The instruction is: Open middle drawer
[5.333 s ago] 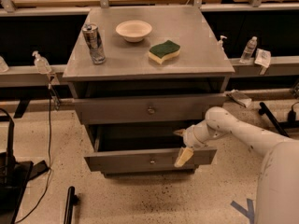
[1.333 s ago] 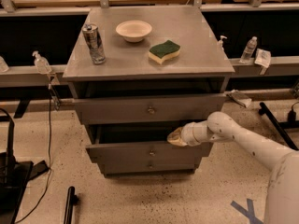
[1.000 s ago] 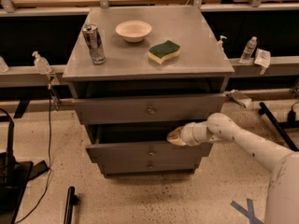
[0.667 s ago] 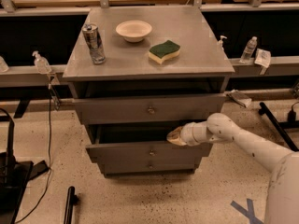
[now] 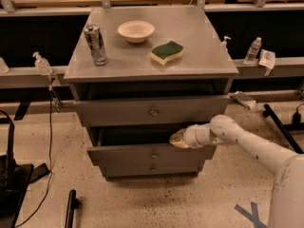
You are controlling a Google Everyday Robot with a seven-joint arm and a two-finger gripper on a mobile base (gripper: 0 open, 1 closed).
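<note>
The grey cabinet (image 5: 142, 61) has three drawers. The middle drawer (image 5: 123, 156), with a small round knob (image 5: 154, 155), stands pulled out partway, and a dark gap shows above its front. My gripper (image 5: 176, 139) sits at the top edge of that drawer's front, right of the knob, reaching in from the right on the white arm (image 5: 237, 141). The top drawer (image 5: 118, 112) above it is slightly out. The lowest drawer's knob (image 5: 153, 166) shows just under the middle front.
On the cabinet top stand a metal can (image 5: 95, 43), a white bowl (image 5: 136, 31) and a green-and-yellow sponge (image 5: 166, 52). Bottles (image 5: 254, 50) sit on the rail behind. A black stand (image 5: 12, 175) and cable lie on the floor at left, and blue tape (image 5: 249, 213) at right.
Since about five seconds ago my gripper has moved inward and slightly left, from the drawer front's right part to its top edge. Over the last second nothing has visibly moved.
</note>
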